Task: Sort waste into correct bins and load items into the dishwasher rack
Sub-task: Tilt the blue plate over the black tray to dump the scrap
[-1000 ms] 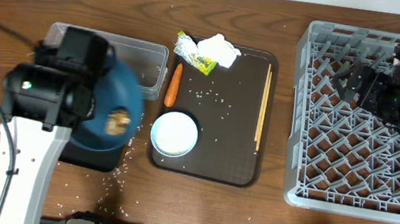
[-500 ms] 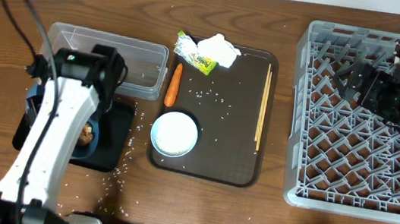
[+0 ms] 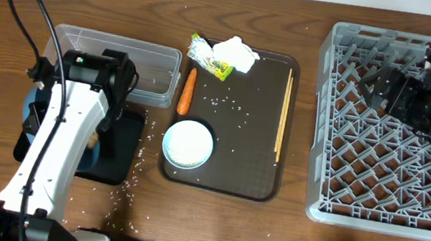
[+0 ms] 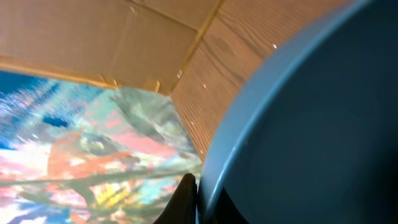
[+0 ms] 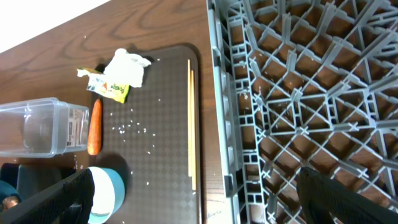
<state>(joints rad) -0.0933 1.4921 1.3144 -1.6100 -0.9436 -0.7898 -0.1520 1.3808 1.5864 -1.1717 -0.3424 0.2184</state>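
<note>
Dark-blue dish [image 4: 311, 124]: near-left on your counter [image 3: 227, 229], apparently tipped on edge over the black tray [image 3: 121, 162], rim clamped in your left jaws. Right jaws: spread wide, empty, above the rack [image 3: 387, 199], far right. Your left arm is the nearer. The overhead view hides most of the dish beneath that arm; the left wrist view shows the rim hold.

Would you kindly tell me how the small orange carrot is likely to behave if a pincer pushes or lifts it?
The carrot looks round and tapered, so a sideways push would probably roll it in a curve. It seems stiff, so it should lift whole, though a grip near its thin end might slip.
</note>
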